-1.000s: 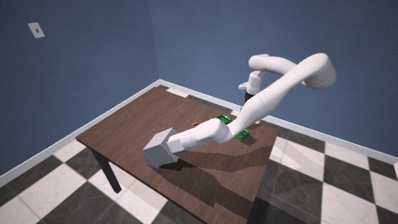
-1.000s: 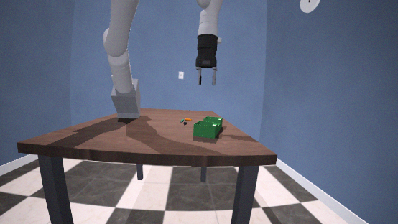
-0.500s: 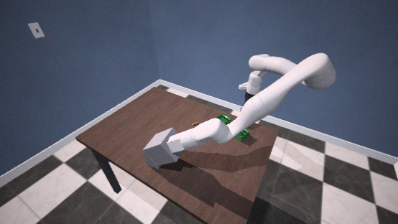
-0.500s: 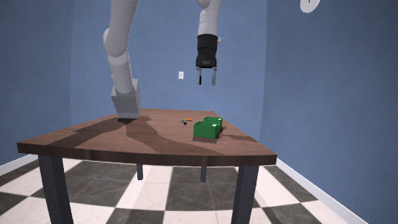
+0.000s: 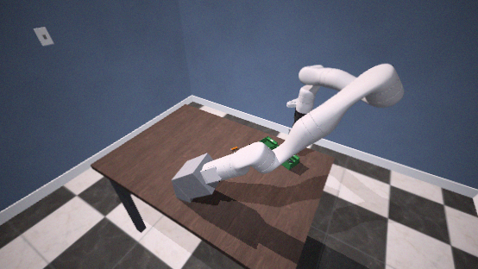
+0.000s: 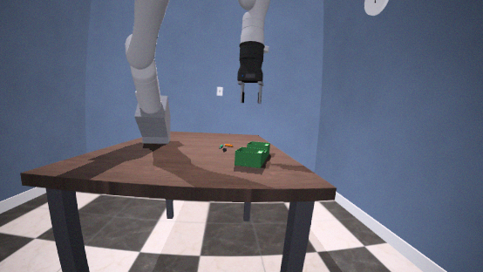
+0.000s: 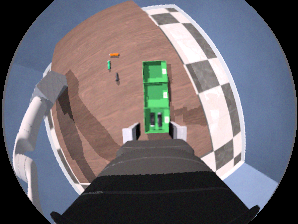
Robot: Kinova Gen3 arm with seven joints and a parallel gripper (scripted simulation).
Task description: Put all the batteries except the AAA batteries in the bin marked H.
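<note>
My gripper (image 6: 251,97) hangs open and empty, high above the table and over the green bins (image 6: 252,155). In the wrist view the bins (image 7: 157,98) form a green row straight below, between my fingers; small dark things lie in the nearest compartment (image 7: 156,119). I cannot read the bin marks. On the table beside the bins lie three small things: an orange one (image 7: 115,54), a green one (image 7: 109,64) and a dark one (image 7: 119,78). They also show in the exterior view as a small cluster (image 6: 225,146). They are too small to tell which are batteries.
The arm's grey base (image 5: 192,177) stands on the wooden table (image 6: 174,167); the arm crosses over the bins in the top view (image 5: 285,155). The table edge is close behind the bins, with checkered floor beyond.
</note>
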